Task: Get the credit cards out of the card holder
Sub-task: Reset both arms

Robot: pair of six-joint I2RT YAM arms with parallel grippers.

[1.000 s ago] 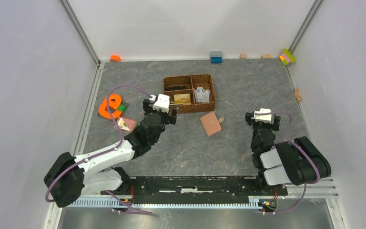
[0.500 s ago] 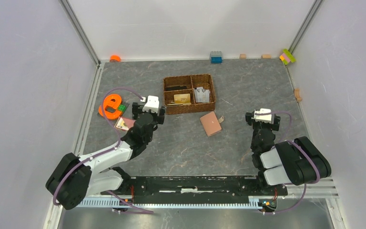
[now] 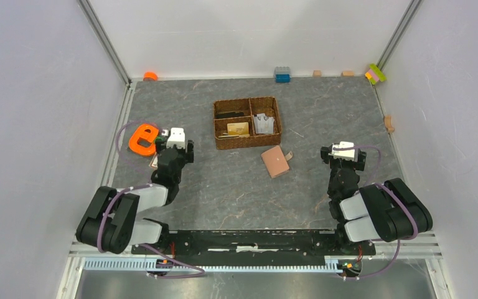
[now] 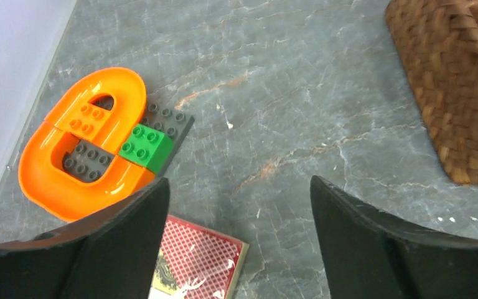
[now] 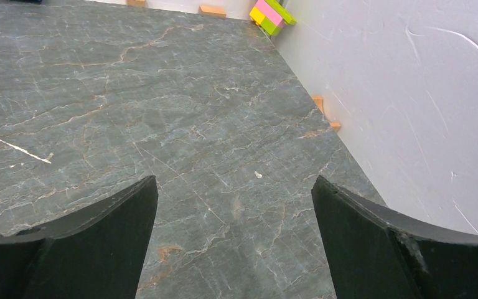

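Left wall [image 4: 6, 75] stands close beside left tool [image 4: 239, 249].

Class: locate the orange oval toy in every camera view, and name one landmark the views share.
Top external: the orange oval toy lies near the table's left edge.
Left wrist: the toy is in the left half of the picture.
Right wrist: not in it.
Shared landmark: the brown woven basket, centre-back in the top view, upper-right corner in the left wrist view.

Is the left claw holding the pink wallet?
No, the card holder lies on the table, far from the open left gripper.
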